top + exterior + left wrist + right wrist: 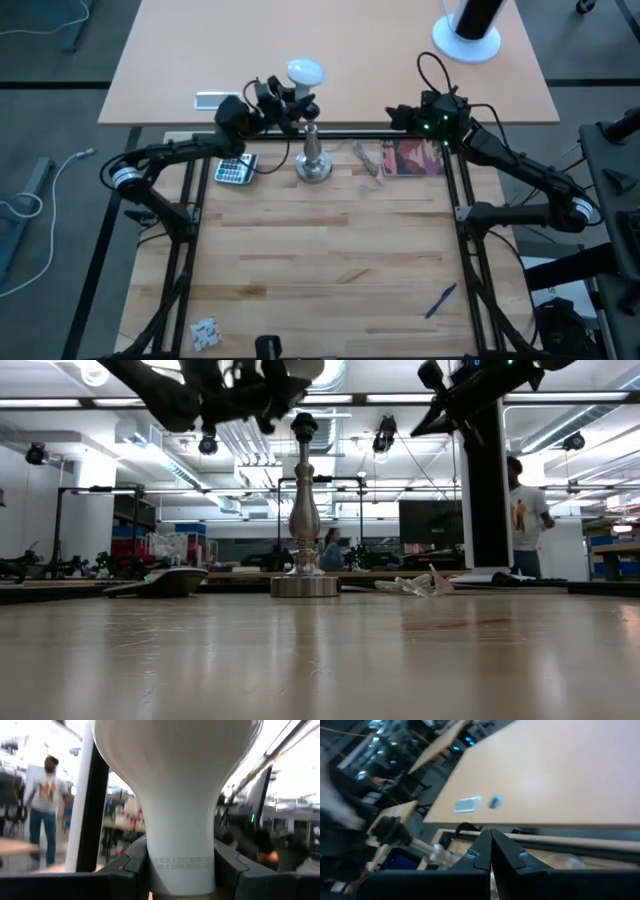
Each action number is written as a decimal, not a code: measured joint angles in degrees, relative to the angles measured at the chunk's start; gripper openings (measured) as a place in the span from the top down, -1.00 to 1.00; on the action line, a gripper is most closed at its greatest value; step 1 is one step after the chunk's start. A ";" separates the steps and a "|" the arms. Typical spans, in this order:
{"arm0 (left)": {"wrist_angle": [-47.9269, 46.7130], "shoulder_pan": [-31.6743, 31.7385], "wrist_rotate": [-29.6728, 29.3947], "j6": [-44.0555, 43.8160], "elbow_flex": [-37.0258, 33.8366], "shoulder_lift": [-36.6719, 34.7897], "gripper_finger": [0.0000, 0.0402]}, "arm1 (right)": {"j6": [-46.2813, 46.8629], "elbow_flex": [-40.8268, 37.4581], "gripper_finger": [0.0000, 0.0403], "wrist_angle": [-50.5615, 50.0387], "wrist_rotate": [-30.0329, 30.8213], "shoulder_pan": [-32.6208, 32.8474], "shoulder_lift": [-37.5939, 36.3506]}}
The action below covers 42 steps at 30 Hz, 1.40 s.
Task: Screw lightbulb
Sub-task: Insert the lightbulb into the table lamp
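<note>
Lightbulb (305, 72) sits clamped in the left gripper (290, 97), the two fingers (131, 862) closed partway on its narrow neck, one on each side, the round white head beyond them. It hangs in the air above the silver stand (313, 160), about over its socket. The bulb's long axis looks to lie closer to upright than level, head up and neck down toward the stand's black socket (303, 427), while the socket points straight up; so by my reckoning the coming move turns on lining the bulb up with the socket, lowering it and screwing it in. The screw base itself I can't make out.

Left of the stand lies a calculator (234, 171), close by the base but low and out of the path. Right of the stand sit a clear wrapper (367, 160) and a reddish book (410, 158). Farther right of the stand, the right gripper (398, 115) waits raised, its fingers pressed together on nothing, well apart from the socket.
</note>
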 joint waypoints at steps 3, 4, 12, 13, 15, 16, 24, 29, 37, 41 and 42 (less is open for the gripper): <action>1.37 -0.05 3.39 -1.55 1.07 0.58 0.37 | -4.31 0.00 1.00 7.70 -5.31 0.00 1.25; 1.80 -0.07 4.35 -2.11 1.65 0.60 0.37 | -5.21 0.00 1.00 10.80 -6.77 0.01 1.72; 0.89 -0.62 9.93 -2.81 7.26 0.74 0.37 | -15.16 8.24 1.00 17.26 -21.47 0.06 7.51; -0.10 -0.72 10.60 -2.81 7.96 0.71 0.37 | -17.20 10.47 1.00 16.75 -22.95 0.30 8.37; -2.44 -1.05 11.40 -2.56 8.93 0.71 0.37 | -21.52 15.55 1.00 13.61 -23.43 1.12 10.37; -3.48 -1.26 11.42 -2.04 9.18 0.73 0.37 | -23.82 18.30 1.00 10.93 -23.32 1.61 11.54; -4.04 -1.71 11.33 -0.76 10.30 0.75 0.37 | -35.38 39.58 0.87 -9.11 -23.43 4.50 21.10; -3.99 -1.76 8.38 -0.66 10.42 0.71 0.37 | -37.95 47.38 0.53 -13.14 -23.79 5.81 24.77; -4.48 -2.11 5.26 -0.30 13.12 0.88 0.37 | -40.29 55.50 0.07 -16.37 -23.74 9.00 30.48; -7.69 -2.95 5.89 1.95 14.24 0.90 0.37 | -38.89 58.47 -0.07 -16.38 -23.64 9.18 33.08; -7.98 -3.11 6.16 2.22 14.35 0.92 0.37 | -38.94 59.08 -0.10 -16.22 -23.66 9.21 33.47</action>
